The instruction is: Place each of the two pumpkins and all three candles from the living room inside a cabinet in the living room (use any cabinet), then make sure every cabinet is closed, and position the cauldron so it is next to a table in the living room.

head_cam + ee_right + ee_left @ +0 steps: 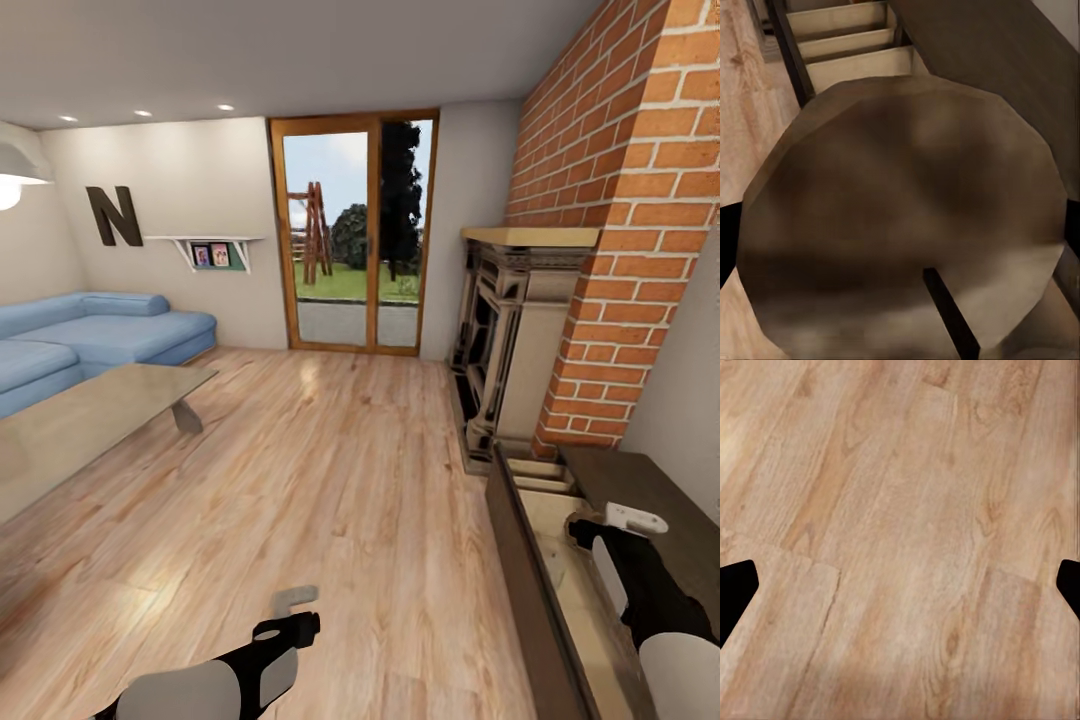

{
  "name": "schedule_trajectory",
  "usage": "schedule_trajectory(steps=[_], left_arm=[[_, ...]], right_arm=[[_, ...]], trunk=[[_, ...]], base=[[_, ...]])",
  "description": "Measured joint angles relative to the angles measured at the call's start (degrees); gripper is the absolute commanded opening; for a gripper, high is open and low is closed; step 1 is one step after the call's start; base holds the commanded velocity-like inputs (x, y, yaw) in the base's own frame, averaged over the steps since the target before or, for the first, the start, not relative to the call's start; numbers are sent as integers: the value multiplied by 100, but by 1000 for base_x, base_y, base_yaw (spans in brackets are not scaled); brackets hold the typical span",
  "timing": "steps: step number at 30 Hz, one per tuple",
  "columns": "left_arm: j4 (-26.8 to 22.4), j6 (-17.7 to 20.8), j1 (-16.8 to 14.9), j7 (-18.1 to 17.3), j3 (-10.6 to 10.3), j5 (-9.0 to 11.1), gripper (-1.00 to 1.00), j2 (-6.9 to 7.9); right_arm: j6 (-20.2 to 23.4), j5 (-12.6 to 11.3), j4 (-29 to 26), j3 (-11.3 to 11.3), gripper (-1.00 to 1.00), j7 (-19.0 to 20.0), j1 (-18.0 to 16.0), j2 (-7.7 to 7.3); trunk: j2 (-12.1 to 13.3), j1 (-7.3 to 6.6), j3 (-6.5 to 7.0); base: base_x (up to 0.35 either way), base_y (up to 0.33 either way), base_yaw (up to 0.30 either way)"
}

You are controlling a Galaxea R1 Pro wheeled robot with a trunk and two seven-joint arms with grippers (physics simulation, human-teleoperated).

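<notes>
Wood floor [330,500], blue sofa [90,335], brick chimney [620,200], glass door [352,235]

Light wood plank floor [330,480] carrying grey-topped low table [80,420] at left by blue sofa [90,335], carved fireplace [505,350] at right against brick chimney, and dark-brown cabinet [655,490] beside it, drawer pulled out, tan dividers showing.

One short beige-tan cylindrical candle [900,217]. One long dark-brown wooden cabinet [650,490], its drawer pulled out. One low grey stone-topped table [90,420]. One blue sofa [100,335]. One carved stone fireplace [510,350]. Two robot grippers [290,600] [630,520].
</notes>
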Motion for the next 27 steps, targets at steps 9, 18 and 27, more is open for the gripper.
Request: schedule_trajectory(steps=[9,18,27], left_arm=[[-1,5,-1,-11,1,-1,100,0],[-1,1,-1,-23,1,-1,100,0],[-2,-1,-1,-9,1,-1,100,0]], right_arm=[[-257,-2,878,4,-100,1,-361,-101],[-325,65,1813,19,-100,-5,-784,-120],[-160,210,2085,39,-100,-480,-913,-142]], trunk=[[0,1,0],[0,1,0],[0,1,0]], base=[[77,-168,0],[1,-3,0],[7,0,0]])
